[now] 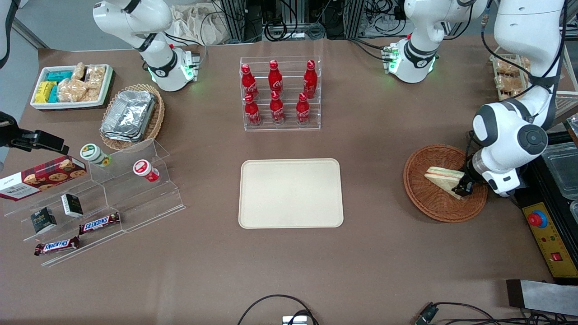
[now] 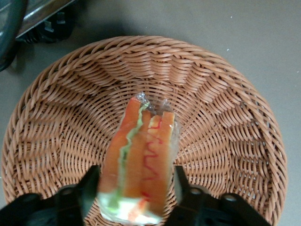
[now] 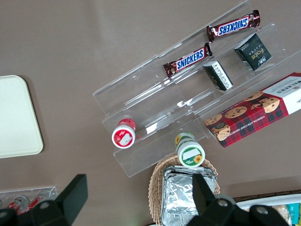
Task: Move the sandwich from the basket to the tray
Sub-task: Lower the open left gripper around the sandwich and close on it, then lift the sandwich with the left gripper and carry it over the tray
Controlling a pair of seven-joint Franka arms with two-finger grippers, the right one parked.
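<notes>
Brown surface (image 1: 384, 253), left arm (image 1: 510, 131) reaching down at the working arm's end. Tray (image 1: 291, 193) sits mid-surface, bare, well apart from the basket (image 1: 420, 189). Basket lies toward the working arm's end, under the wrist. Sandwich (image 1: 445, 179) is in the basket, on its wicker floor or just off it, can't tell which; cut edge with orange-red and green filling faces the wrist camera. Gripper (image 2: 137, 188) is down in the basket with jaws either side of the wedge's end, pads (image 2: 89, 186) pressed against the wrap: clenched on the sandwich, by my read.

Step in hand: grasp made, lift not yet done.

Risks: clear wrap looks slick and the bread soft, so the wedge could slip out or squash if the grip is off. Grip is near one end, so the free end may droop and swing on the lift. The low basket rim could catch it on the way to the tray.
</notes>
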